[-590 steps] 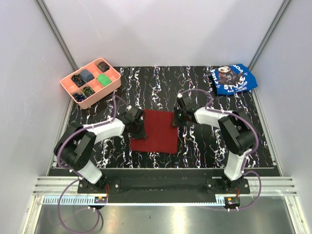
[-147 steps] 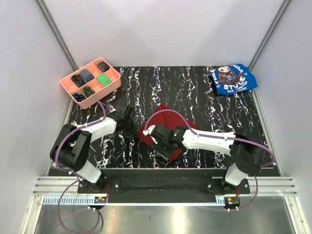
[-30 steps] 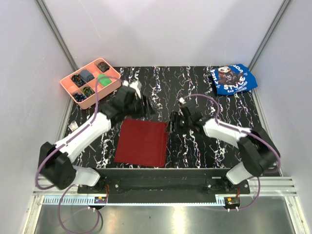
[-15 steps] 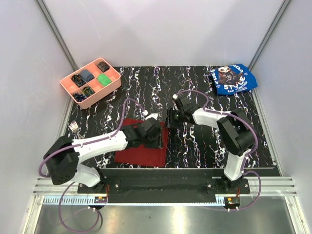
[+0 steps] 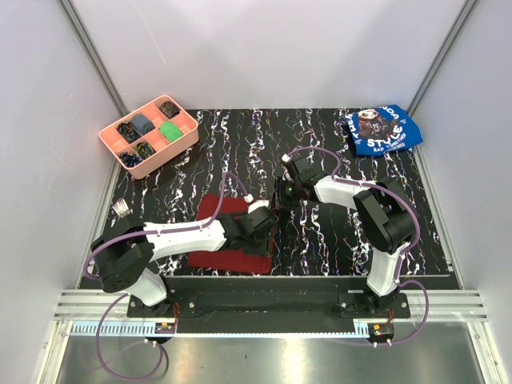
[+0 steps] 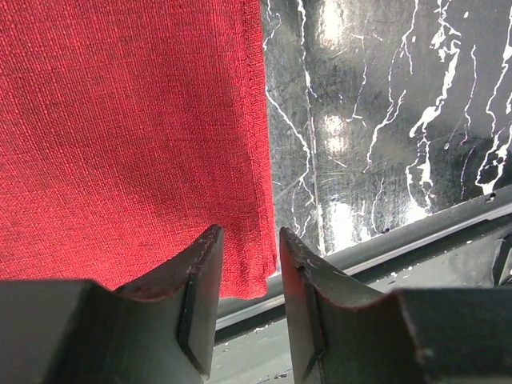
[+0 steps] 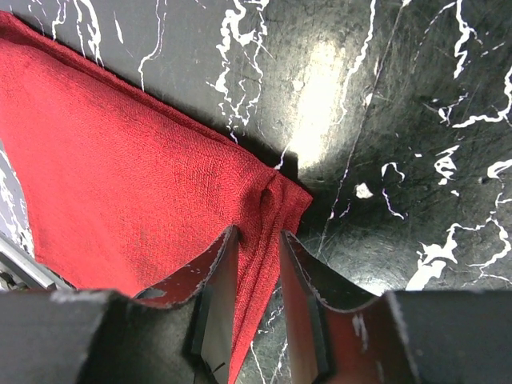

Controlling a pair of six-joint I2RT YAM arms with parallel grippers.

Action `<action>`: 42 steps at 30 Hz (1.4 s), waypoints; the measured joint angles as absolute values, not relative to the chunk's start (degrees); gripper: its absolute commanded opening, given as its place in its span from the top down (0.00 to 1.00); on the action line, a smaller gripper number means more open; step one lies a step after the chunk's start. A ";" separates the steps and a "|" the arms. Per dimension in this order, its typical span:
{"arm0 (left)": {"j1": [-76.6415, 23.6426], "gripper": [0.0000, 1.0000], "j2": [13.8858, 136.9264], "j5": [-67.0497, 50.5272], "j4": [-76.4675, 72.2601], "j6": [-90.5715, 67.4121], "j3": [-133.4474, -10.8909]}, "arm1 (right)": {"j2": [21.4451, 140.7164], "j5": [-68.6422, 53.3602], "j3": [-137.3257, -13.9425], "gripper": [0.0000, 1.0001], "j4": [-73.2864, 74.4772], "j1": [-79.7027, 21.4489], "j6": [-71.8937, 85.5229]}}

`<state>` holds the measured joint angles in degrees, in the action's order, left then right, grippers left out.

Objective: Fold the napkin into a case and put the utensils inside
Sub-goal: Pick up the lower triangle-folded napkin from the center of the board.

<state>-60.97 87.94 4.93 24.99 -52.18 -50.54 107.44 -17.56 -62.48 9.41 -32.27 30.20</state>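
The dark red napkin [image 5: 228,258] lies flat on the black marbled table, folded into a layered rectangle. My left gripper [image 5: 260,232] reaches across it to its near right corner. In the left wrist view that corner of the napkin [image 6: 120,120] lies between the jaws of the left gripper [image 6: 250,236], which stand a narrow gap apart. My right gripper [image 5: 280,200] is at the far right corner. There the napkin [image 7: 120,160] is gathered into a small ridge between the jaws of the right gripper [image 7: 258,234], also a narrow gap apart. The silver utensils [image 5: 122,208] lie at the table's left edge.
A pink compartment tray [image 5: 149,136] with small items stands at the back left. A blue printed cloth [image 5: 382,130] lies at the back right. The table's front rail [image 6: 416,240] runs just beyond the napkin's near edge.
My left arm has swung from the napkin's far left side to its near right corner. My right gripper has settled onto the far right corner. Both pairs of jaws have narrowed.
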 measured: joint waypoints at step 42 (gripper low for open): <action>-62.57 1.00 89.82 5.54 24.18 -55.70 -50.11 | 106.59 -17.41 -67.70 1.00 14.98 -32.18 28.99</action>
<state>-62.57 89.82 5.54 24.18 -55.70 -50.11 106.59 -17.41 -67.70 14.98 -32.18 28.99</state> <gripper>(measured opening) 0.008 0.010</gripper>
